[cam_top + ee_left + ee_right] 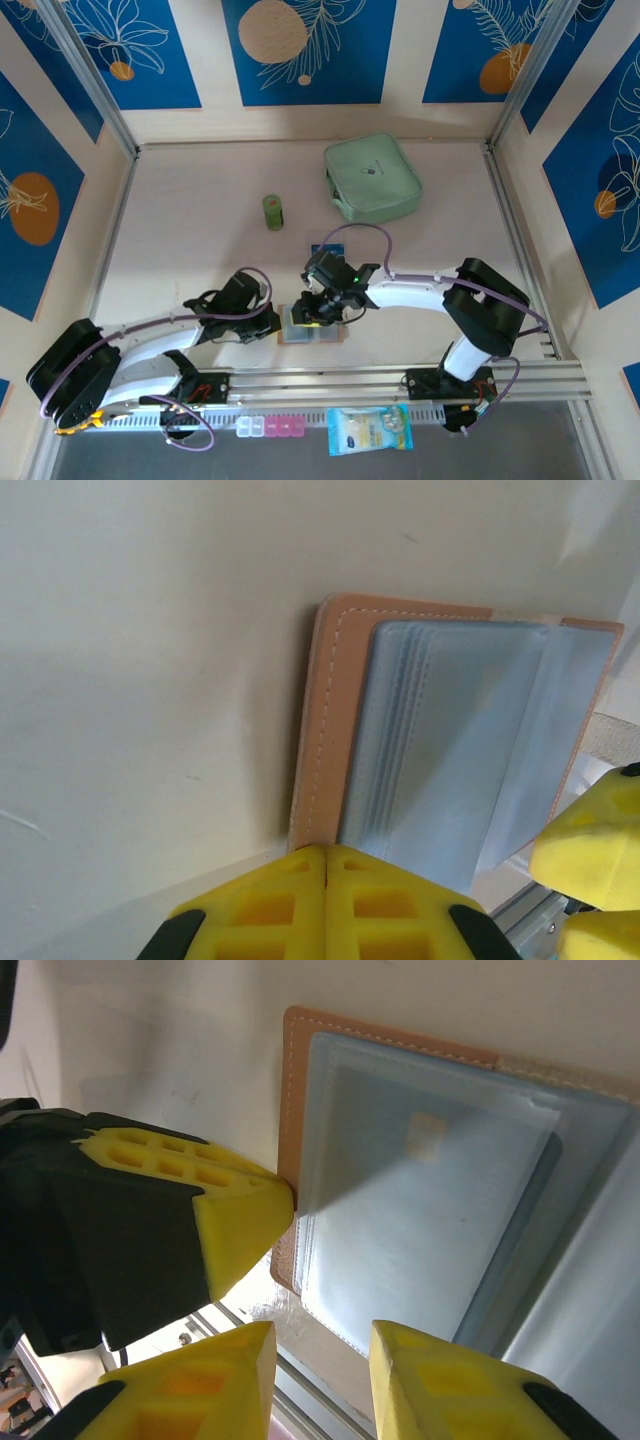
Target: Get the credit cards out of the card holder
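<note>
The card holder point(322, 336) lies open near the table's front edge, tan leather around grey slots point(450, 750). In the right wrist view a pale credit card point(425, 1200) with a small chip mark sits inside a grey slot. My left gripper point(327, 852) is shut, and its tips touch the holder's tan left edge point(325, 730). My right gripper point(322, 1355) hovers open just over the holder's near edge, with nothing between its fingers. The left gripper's yellow finger point(220, 1200) rests against the holder's tan border point(292, 1110). A blue card point(320, 246) lies on the table behind the right wrist, partly hidden.
A mint-green zip case point(372, 178) sits at the back right and a small green bottle point(273, 211) stands mid-table. Metal rails point(400, 378) run along the front edge, with a pill organiser point(270, 428) and a printed packet point(368, 430) below them.
</note>
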You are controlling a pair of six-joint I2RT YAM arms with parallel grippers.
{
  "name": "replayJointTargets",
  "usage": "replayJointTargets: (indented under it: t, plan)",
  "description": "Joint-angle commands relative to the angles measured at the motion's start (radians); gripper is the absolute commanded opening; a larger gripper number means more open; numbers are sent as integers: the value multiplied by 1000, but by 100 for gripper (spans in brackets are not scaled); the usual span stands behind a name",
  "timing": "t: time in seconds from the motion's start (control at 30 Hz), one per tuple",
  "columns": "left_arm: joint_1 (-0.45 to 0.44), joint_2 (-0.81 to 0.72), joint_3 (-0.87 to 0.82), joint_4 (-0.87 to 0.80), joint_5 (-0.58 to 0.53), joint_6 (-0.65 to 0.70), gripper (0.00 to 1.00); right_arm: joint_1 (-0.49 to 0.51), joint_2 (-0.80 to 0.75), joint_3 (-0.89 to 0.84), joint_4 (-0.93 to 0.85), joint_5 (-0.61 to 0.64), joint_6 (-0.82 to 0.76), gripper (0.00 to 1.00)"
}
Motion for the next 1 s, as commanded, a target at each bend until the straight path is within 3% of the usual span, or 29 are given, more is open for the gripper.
replayJointTargets:
  t: [0.0,0.97]
  plan:
    - [-8,5,-21,-17,-7,-5,3,5,23,28,-21,-7,8,33]
    - [-7,8,-22,-42,-22,5,3,1,53,56,-167,93,-43,33]
